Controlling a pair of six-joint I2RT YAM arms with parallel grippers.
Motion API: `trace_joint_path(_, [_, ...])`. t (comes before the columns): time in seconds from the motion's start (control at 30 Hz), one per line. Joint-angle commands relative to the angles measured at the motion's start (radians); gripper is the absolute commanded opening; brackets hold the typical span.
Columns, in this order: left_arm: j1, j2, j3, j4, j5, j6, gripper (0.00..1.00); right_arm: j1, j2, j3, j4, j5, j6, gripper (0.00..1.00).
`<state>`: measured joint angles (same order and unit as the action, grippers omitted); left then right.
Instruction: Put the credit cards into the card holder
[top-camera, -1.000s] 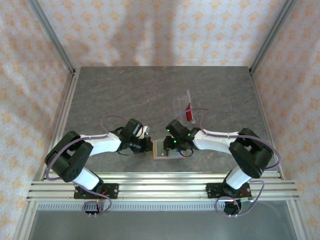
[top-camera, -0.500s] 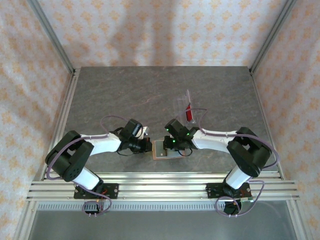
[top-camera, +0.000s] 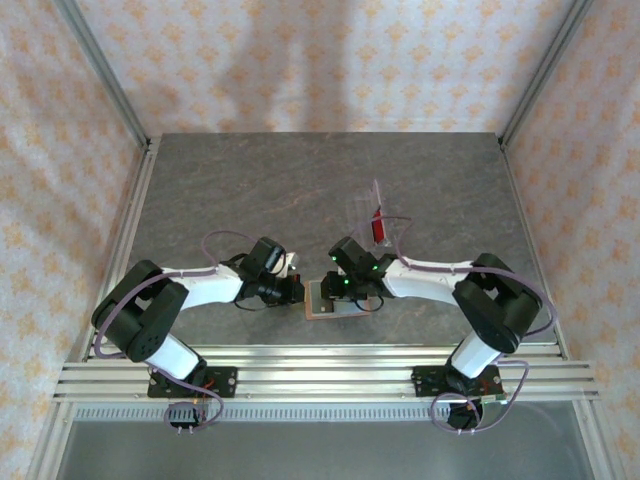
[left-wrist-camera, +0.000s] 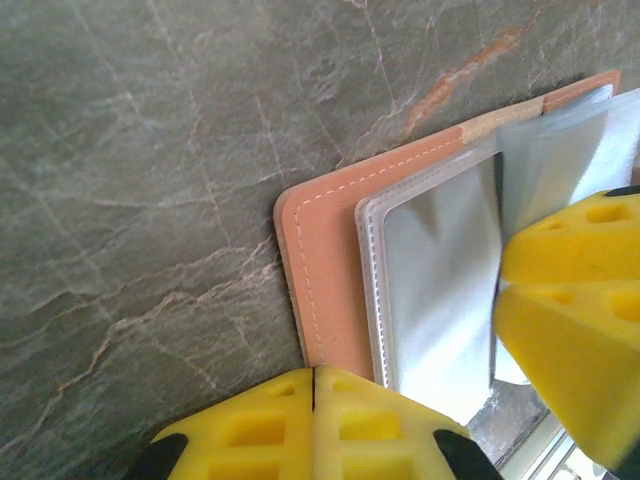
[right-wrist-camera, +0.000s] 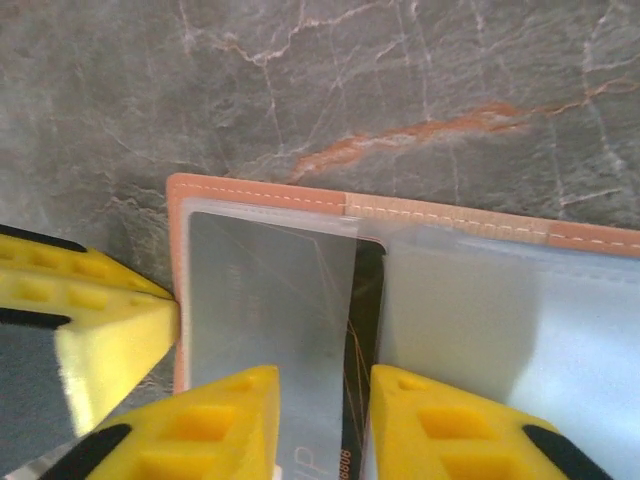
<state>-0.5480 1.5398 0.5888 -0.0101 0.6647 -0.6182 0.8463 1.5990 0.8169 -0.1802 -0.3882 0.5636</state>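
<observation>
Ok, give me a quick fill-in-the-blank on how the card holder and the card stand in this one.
1. The card holder lies spread ___ on the table, its clear sleeves facing up.
2. The credit card showing between those sleeves is ___ in colour.
3. The left gripper, at the holder's edge, has its jaws ___.

Missing words: open; black; shut.

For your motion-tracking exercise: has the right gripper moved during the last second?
Yes, slightly: the right gripper has edged leftward, away from the clear stand.
</observation>
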Motion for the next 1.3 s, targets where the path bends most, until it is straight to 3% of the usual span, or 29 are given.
trace_joint_path(0.0, [0.02,-0.022,0.036,-0.057,-0.018,0.046,0.01,0.006,-0.074,0.008,-0.044,0.067,-0.034,0.34])
trace_joint_path(0.17, [0.06,-0.114,0.05,-0.145,-0.043,0.066,0.04,-0.005,-0.163,0.016,-0.143,0.143,-0.075,0.36])
trace_joint_path(0.27, [0.094,-0.167,0.083,-0.225,-0.039,0.122,0.08,-0.036,-0.249,0.022,-0.194,0.177,-0.105,0.41])
trace_joint_path(0.43, [0.103,-0.275,0.114,-0.264,-0.07,0.125,0.29,-0.208,-0.386,0.052,-0.28,0.168,-0.186,0.44])
trace_joint_path(0.63, [0.103,-0.348,0.154,-0.294,-0.095,0.103,0.35,-0.493,-0.41,0.085,-0.28,0.042,-0.227,0.45])
trace_joint_path(0.8, [0.103,-0.361,0.163,-0.311,-0.099,0.095,0.37,-0.631,-0.302,0.142,-0.252,-0.06,-0.243,0.51])
trace_joint_path(1.0, [0.103,-0.369,0.134,-0.298,-0.092,0.077,0.38,-0.671,-0.161,0.178,-0.17,-0.15,-0.24,0.44])
trace_joint_path(1.13, [0.105,-0.383,0.108,-0.296,-0.103,0.085,0.38,-0.668,-0.106,0.221,-0.205,-0.174,-0.318,0.47])
trace_joint_path(1.2, [0.105,-0.383,0.112,-0.318,-0.102,0.093,0.38,-0.624,-0.098,0.266,-0.283,-0.062,-0.393,0.56])
trace_joint_path(1.27, [0.105,-0.388,0.099,-0.307,-0.103,0.087,0.38,-0.585,-0.088,0.3,-0.33,0.02,-0.434,0.58])
